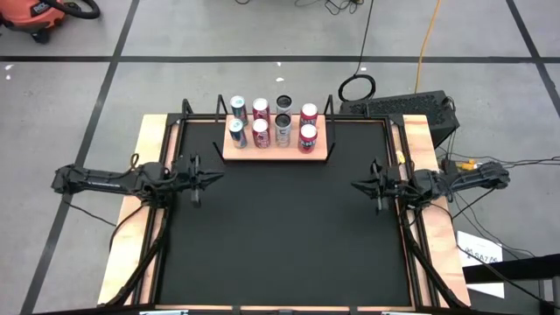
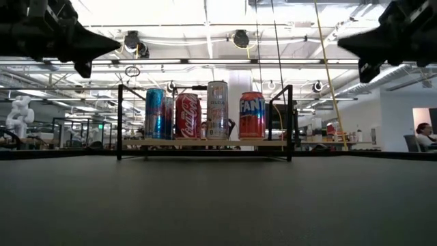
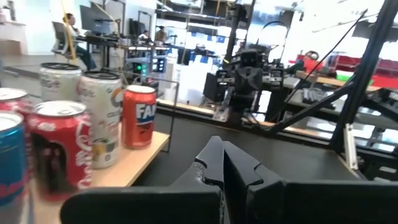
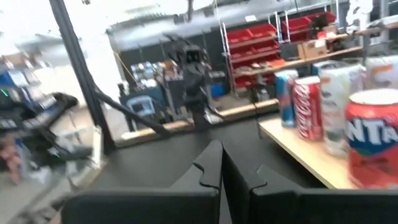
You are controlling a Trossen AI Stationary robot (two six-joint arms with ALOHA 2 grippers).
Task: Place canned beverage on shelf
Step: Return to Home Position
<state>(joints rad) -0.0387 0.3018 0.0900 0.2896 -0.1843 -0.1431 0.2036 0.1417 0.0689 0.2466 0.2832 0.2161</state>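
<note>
The light-wood shelf [image 1: 278, 147] with black wire brackets stands at the table's far edge, middle. Several cans stand upright on it in two rows: blue ones [image 1: 238, 134] at the left, red cola ones [image 1: 261, 133], silver ones [image 1: 283, 129], red ones [image 1: 308, 138] at the right. They also show in the low view [image 2: 205, 115]. My left gripper [image 1: 219, 178] is shut and empty at the table's left side, pointing right. My right gripper [image 1: 355, 185] is shut and empty at the right side, pointing left. Both hang above the table.
The black tabletop [image 1: 280, 236] has wooden side strips [image 1: 131, 227] and a black frame along its edges. A dark box [image 1: 411, 109] and cables lie off the table at the far right. A person [image 2: 425, 137] sits far off in the room.
</note>
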